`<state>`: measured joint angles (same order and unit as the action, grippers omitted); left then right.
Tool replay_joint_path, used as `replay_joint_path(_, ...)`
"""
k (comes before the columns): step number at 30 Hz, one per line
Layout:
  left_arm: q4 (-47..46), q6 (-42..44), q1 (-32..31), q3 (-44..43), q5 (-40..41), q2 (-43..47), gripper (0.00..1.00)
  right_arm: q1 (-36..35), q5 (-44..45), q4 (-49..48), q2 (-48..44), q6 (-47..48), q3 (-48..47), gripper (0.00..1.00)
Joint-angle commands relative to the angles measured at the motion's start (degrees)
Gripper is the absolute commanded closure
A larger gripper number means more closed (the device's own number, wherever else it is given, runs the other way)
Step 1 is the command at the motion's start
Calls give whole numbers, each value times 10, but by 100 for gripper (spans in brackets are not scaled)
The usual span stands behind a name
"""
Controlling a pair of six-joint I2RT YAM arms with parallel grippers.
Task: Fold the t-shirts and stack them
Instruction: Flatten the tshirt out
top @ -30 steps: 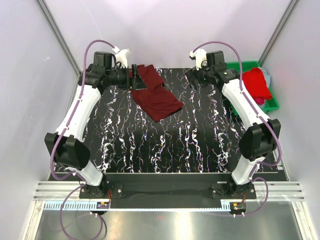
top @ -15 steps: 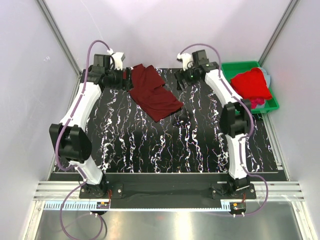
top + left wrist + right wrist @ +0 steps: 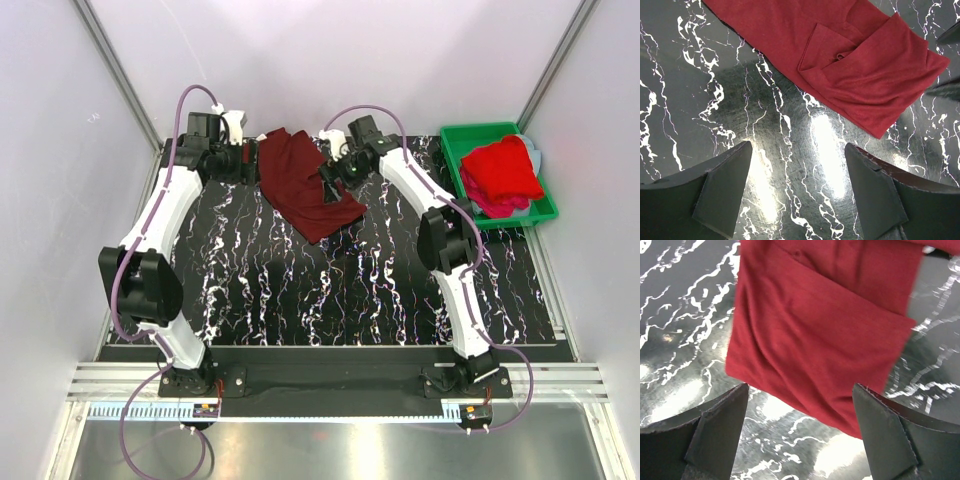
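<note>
Maroon t-shirt point(image 3: 300, 190) lies partly folded at the far edge of the desk point(image 3: 300, 290). The left gripper point(image 3: 797, 165) is spread wide and empty just beside it. The right gripper point(image 3: 800, 405), also spread and grasping nothing, is over its cloth. A red t-shirt is heaped in the green bin point(image 3: 470, 130).

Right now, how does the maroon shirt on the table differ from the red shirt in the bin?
The maroon shirt is dark; the red shirt is bright. The maroon shirt lies on the table; the red shirt sits in the green bin. The maroon shirt is spread fairly flat, partly folded; the red shirt is bunched up. Both are plain cloth.
</note>
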<state>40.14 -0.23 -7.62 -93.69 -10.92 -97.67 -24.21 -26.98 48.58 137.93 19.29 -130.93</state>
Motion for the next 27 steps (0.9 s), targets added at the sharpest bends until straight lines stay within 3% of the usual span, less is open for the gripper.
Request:
replay_joint_path(1,-21,4,2,3,4,35,20,-5,-9,-4,21,5,-20,9)
replay_joint_path(10,-18,-14,2,30,-2,70,20,-5,118,-53,42,4,-20,11)
replay_joint_path(14,-20,-18,2,41,-7,73,20,-5,152,-69,51,14,-20,16)
replay_joint_path(18,-23,-22,2,44,-11,71,20,-5,157,-74,47,15,-20,45)
replay_joint_path(24,-28,-27,2,44,-16,64,20,-6,157,-70,38,17,-7,57)
replay_joint_path(25,-30,-27,2,43,-17,63,20,-4,152,-68,37,19,-3,63)
replay_joint_path(27,-30,-27,2,42,-15,63,20,-5,145,-61,33,24,0,87)
